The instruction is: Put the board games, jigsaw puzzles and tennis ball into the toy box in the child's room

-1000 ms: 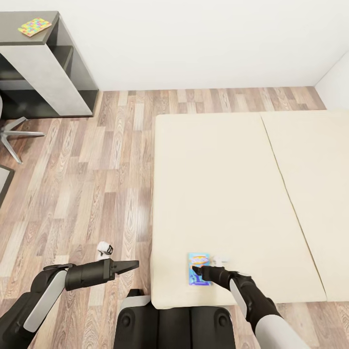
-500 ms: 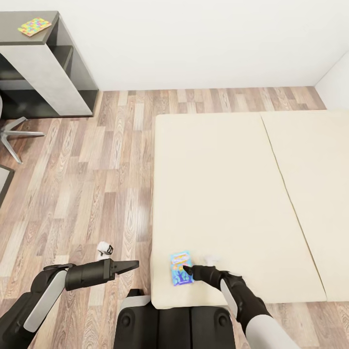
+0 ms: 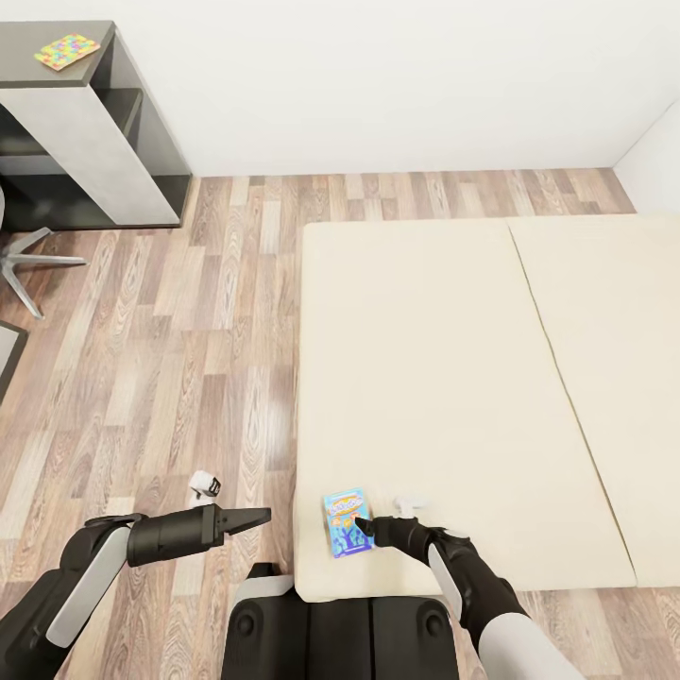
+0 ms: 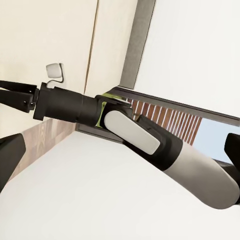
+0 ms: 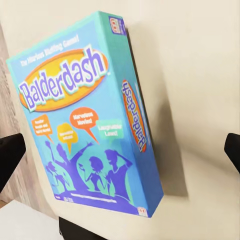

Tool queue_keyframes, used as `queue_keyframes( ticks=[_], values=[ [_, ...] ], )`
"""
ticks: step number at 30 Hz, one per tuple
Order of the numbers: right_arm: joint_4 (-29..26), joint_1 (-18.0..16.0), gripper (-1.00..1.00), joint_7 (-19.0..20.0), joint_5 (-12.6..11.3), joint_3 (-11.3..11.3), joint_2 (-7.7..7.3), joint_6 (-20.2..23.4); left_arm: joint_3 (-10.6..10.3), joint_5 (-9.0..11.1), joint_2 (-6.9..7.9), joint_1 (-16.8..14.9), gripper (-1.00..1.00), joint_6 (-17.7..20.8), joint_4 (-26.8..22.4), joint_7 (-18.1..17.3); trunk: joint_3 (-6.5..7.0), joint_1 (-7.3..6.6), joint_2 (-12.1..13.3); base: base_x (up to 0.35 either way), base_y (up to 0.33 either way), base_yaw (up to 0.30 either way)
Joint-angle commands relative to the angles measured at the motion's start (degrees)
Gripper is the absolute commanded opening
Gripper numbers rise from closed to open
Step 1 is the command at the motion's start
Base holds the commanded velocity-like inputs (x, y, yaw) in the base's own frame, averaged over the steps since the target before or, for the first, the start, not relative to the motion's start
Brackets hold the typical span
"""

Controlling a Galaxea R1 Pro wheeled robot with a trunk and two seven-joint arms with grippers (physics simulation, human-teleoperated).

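One small blue board game [image 3: 346, 521], a Balderdash box [image 5: 85, 115], lies flat on the beige bed [image 3: 425, 359] near its front left corner. My right gripper [image 3: 363, 525] sits low at the box's right edge, open, its fingertips [image 5: 10, 155] spread wide on either side of the box. Over the floor left of the bed, my left gripper [image 3: 255, 516] is open and holds nothing. A multicoloured jigsaw puzzle [image 3: 67, 51] rests on the table [image 3: 28, 71] at the far left. The toy box and tennis ball are out of view.
A chair's star base [image 3: 28, 260] stands on the wood floor below the table. A small white camera is mounted on my left wrist, and another small white camera [image 3: 408, 503] on my right wrist, above the bed.
The blue box has slid left across the mattress toward the bed's left edge, and my right gripper moved left along with it. The left arm has stayed still.
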Motion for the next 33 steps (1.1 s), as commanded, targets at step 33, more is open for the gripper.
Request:
queue_keyframes(
  ticks=[33],
  values=[
    [-0.3, 0.0, 1.00, 0.4, 0.0, -0.4, 0.10, 0.4, -0.1, 0.2, 0.06, 0.0, 1.00, 0.2, 0.0, 0.0, -0.06, 0.03, -0.1, 0.000, 0.000, 0.000]
  ],
)
